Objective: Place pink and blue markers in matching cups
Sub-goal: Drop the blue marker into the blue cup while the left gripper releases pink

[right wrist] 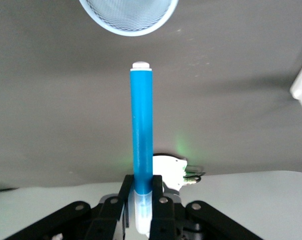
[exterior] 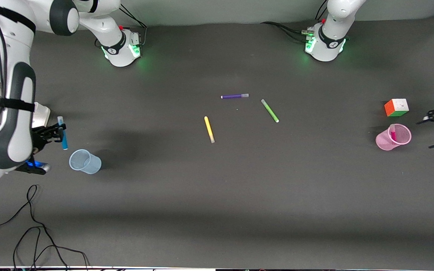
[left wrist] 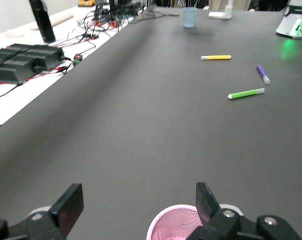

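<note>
The pink marker (exterior: 393, 132) stands leaning inside the pink cup (exterior: 393, 138) at the left arm's end of the table. My left gripper (exterior: 428, 133) hangs open beside that cup with nothing between its fingers. In the left wrist view the pink cup (left wrist: 177, 224) shows just under one finger (left wrist: 207, 201). My right gripper (exterior: 59, 134) is shut on the blue marker (exterior: 63, 136), which it holds upright in the air close to the pale blue cup (exterior: 85, 161). The right wrist view shows the blue marker (right wrist: 141, 130) gripped near its cap, its other end toward the blue cup (right wrist: 128, 15).
A yellow pen (exterior: 209, 129), a purple pen (exterior: 234, 96) and a green pen (exterior: 269, 110) lie mid-table. A colour cube (exterior: 396, 107) sits next to the pink cup, farther from the camera. Black cables (exterior: 32, 226) trail near the front edge at the right arm's end.
</note>
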Available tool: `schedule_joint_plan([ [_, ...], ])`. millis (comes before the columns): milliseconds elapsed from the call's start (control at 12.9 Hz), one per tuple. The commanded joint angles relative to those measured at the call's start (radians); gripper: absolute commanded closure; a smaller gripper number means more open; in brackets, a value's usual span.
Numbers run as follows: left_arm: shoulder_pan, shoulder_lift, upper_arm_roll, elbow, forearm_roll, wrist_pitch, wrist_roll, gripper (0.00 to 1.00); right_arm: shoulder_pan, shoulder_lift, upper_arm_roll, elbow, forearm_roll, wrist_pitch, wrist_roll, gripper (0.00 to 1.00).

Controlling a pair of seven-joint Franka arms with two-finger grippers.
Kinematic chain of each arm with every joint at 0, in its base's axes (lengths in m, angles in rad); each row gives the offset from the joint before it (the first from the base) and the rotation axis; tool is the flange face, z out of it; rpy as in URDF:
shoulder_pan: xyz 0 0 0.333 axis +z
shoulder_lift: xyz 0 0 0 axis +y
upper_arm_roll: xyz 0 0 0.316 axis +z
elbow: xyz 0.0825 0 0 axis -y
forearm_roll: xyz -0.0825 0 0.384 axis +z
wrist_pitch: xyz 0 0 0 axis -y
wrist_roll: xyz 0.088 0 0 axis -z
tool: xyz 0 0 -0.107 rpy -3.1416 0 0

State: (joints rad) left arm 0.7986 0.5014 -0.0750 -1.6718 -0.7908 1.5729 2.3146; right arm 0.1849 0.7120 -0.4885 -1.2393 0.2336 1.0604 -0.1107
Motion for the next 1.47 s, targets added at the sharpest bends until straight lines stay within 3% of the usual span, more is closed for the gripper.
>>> schedule_joint_plan([
  [0, -0.030, -0.153, 0.000, -0.022, 0.076, -0.007, -0.173, 0.00, -0.035, 0.066, 0.004, 0.075, 0.061, -0.037, -0.021, 0.83],
  [464, -0.180, -0.424, -0.003, -0.020, 0.222, -0.010, -0.594, 0.00, -0.050, 0.155, 0.031, 0.118, 0.081, 0.052, -0.021, 0.83],
  [928, -0.364, -0.547, -0.031, 0.026, 0.373, -0.010, -1.034, 0.00, -0.067, 0.187, 0.039, 0.118, 0.095, 0.124, -0.024, 0.83],
  [1082, -0.398, -0.587, -0.083, 0.026, 0.424, -0.005, -1.197, 0.00, -0.068, 0.195, 0.039, 0.118, 0.095, 0.135, -0.030, 0.83],
  [1391, -0.398, -0.626, -0.268, 0.043, 0.551, 0.006, -1.518, 0.00, -0.070, 0.199, 0.041, 0.118, 0.095, 0.142, -0.029, 0.77],
])
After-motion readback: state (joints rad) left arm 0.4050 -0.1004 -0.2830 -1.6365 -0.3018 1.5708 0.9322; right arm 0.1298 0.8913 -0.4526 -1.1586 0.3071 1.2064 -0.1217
